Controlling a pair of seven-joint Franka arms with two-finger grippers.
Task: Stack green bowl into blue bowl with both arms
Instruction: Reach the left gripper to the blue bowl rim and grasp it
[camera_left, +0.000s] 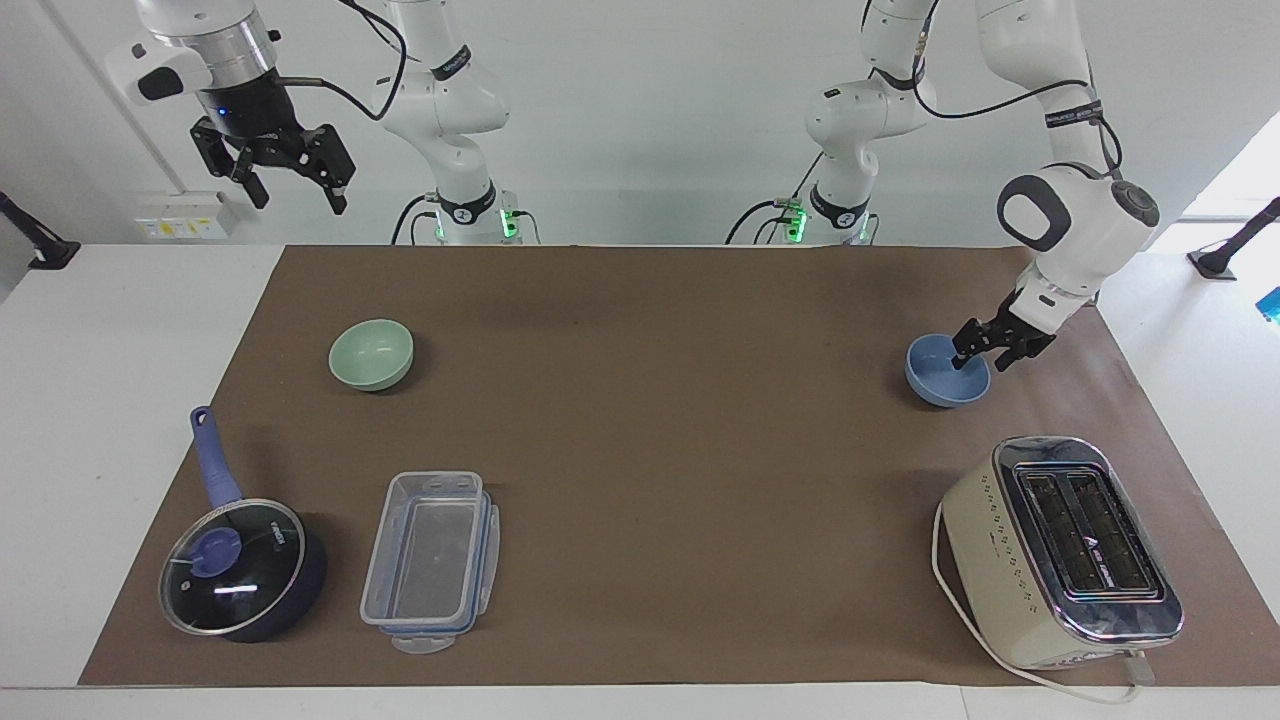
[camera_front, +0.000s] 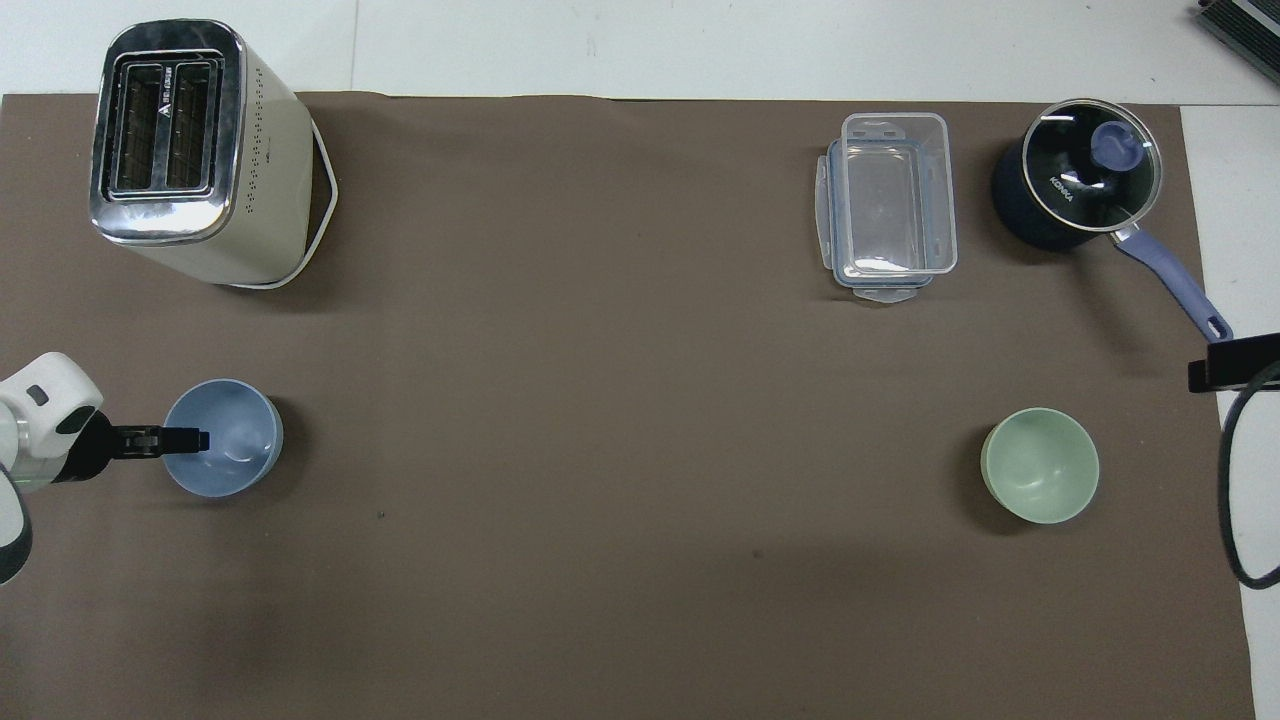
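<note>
- The left claw (camera_left: 983, 355) is down at the blue bowl (camera_left: 946, 372), straddling the part of its rim toward the left arm's end of the tabletop (camera_left: 640, 420): one finger reaches inside the bowl, the other is outside the wall.
- I cannot tell whether those fingers already pinch the rim; there is a gap between them with the wall in it.
- The blue bowl sits upright on the brown mat, near the left arm's end, nearer to the robots than the toaster (camera_left: 1060, 550).
- The green bowl (camera_left: 371, 353) sits upright on the mat toward the right arm's end, well apart from the blue bowl, with nothing touching it.
- The right claw (camera_left: 290, 185) hangs high in the air with its fingers spread and nothing between them, above the tabletop's edge at the right arm's end; that arm waits.
- A lidded saucepan (camera_left: 243, 568) and a clear plastic box (camera_left: 432, 560) stand side by side, farther from the robots than the green bowl.
- In the overhead view only a dark edge of the right arm shows, while the left claw (camera_front: 190, 440) pokes over the blue bowl's (camera_front: 235, 450) rim.
</note>
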